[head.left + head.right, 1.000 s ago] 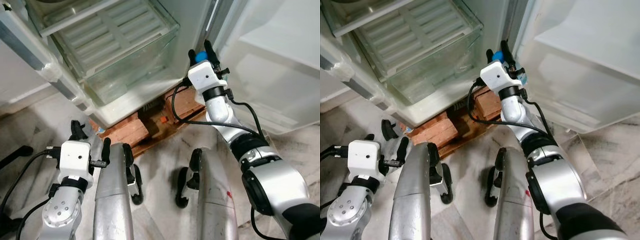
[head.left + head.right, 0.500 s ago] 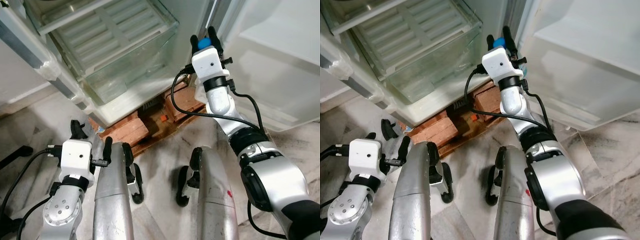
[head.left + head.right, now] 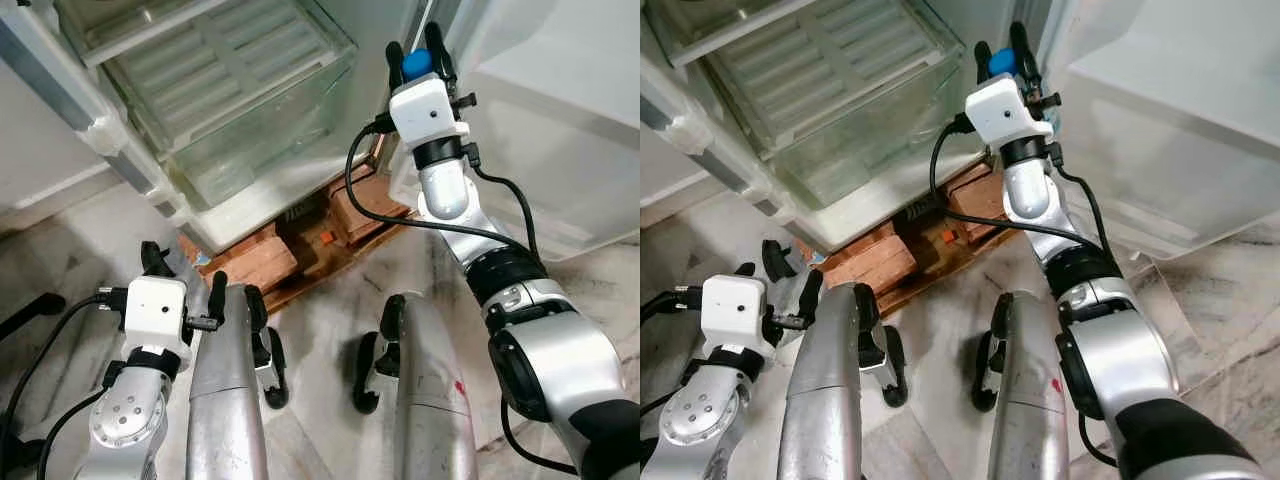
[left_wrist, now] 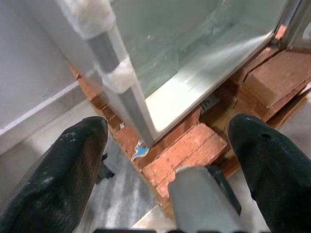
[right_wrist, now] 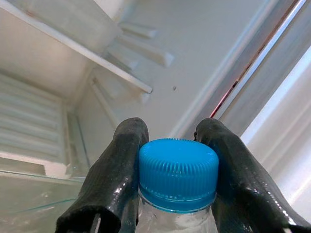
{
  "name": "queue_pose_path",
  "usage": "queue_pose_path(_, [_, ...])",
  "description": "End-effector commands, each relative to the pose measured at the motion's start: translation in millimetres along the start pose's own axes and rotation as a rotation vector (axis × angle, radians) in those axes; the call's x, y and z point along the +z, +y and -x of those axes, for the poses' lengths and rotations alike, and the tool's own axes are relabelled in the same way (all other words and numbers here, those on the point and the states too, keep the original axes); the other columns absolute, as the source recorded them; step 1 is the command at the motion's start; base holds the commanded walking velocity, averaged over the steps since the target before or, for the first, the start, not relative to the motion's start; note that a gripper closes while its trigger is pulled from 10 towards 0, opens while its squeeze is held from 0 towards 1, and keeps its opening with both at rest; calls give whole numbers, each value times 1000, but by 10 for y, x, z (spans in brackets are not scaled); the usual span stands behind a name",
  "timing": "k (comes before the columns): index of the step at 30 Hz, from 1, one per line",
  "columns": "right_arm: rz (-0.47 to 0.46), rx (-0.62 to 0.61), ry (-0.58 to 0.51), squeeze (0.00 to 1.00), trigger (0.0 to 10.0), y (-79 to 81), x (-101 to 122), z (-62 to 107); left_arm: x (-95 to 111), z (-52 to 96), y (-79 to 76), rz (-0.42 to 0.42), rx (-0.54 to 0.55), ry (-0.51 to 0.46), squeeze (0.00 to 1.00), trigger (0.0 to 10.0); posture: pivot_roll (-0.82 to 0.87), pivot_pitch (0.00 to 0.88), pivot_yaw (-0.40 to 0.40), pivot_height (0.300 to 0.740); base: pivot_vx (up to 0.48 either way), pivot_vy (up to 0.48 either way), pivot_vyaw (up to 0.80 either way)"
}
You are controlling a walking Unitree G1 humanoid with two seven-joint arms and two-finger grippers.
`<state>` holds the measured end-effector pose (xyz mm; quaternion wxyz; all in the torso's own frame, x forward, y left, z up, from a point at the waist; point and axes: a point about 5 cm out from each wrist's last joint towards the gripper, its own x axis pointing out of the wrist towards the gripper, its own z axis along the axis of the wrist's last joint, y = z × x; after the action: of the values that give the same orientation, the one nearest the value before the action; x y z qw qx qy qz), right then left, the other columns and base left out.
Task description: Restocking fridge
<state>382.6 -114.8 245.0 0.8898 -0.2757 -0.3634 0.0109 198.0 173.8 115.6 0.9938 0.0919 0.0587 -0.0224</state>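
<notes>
Blue-capped bottle point(image 5: 178, 180), body mostly hidden, is gripped by the right pincer point(image 3: 420, 62); left pincer point(image 4: 170, 160) gapes.

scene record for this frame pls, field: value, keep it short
setting: open fridge standing on bricks, marble floor
drawer: clear crisper drawer, nothing seen in it
door: fridge door open on the robot's right
right gripper: raised at the fridge opening, shut on bottle
bottle: clear, blue cap, held at the neck
left gripper: low beside the leg, open, holding nothing
</notes>
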Motion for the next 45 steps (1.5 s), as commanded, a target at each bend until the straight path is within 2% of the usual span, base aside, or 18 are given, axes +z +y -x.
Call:
queue_pose_path(1, [45,-78,-98,0,10000,-210,117,-114,-43,55,13,-3,-2,25,0,10000,303,396,23,569,0,0,0])
queue_pose_path(5, [115,-76,-16,0,10000,-167,-74,24,-35,65,0,-4,-6,27,0,10000,313,407,26,569,0,0,0])
queue_pose_path(8, [123,-87,31,0,10000,-148,-144,67,-26,89,6,-4,-7,29,0,10000,325,419,33,569,0,0,0])
queue_pose_path(14, [116,-164,222,0,10000,-124,-363,178,-9,151,1,-7,-16,38,0,10000,345,439,40,569,0,0,0])
queue_pose_path(15, [116,-164,222,0,10000,-124,-363,178,-9,151,1,-7,-16,38,0,10000,345,439,40,569,0,0,0])
queue_pose_path(19, [65,-221,363,0,10000,-145,-519,295,0,183,5,-10,-17,43,0,10000,358,450,40,569,0,0,0])
queue_pose_path(22, [-31,-277,483,0,10000,-157,-643,419,7,206,10,-12,-16,46,0,10000,367,455,38,569,0,0,0])
queue_pose_path(26, [-81,-293,556,0,10000,-139,-722,518,11,214,20,-18,-11,51,0,10000,369,455,39,569,0,0,0])
queue_pose_path(28, [-91,-279,572,0,10000,-124,-739,538,7,209,24,-18,-11,53,0,10000,365,454,40,569,0,0,0])
queue_pose_path(30, [-139,-264,597,0,10000,-98,-756,552,0,191,25,-19,-13,54,0,10000,357,447,41,569,0,0,0])
queue_pose_path(34, [-193,-240,592,0,10000,-98,-748,526,32,116,8,-18,-18,34,0,10000,340,420,34,569,0,0,0])
queue_pose_path(39, [-320,-188,585,0,10000,-71,-751,552,50,-77,12,-3,-3,0,0,10000,277,347,10,569,0,0,0])
queue_pose_path(43, [-404,-90,534,0,10000,49,-693,602,65,-209,-9,7,-1,-27,0,10000,242,294,1,569,0,0,0])
queue_pose_path(44, [-468,-42,487,0,10000,122,-619,636,80,-266,-23,13,0,-44,0,10000,225,261,-6,573,0,0,0])
queue_pose_path(45, [-487,-29,464,0,10000,144,-578,653,88,-283,-28,16,1,-52,0,10000,225,261,-6,577,0,0,0])
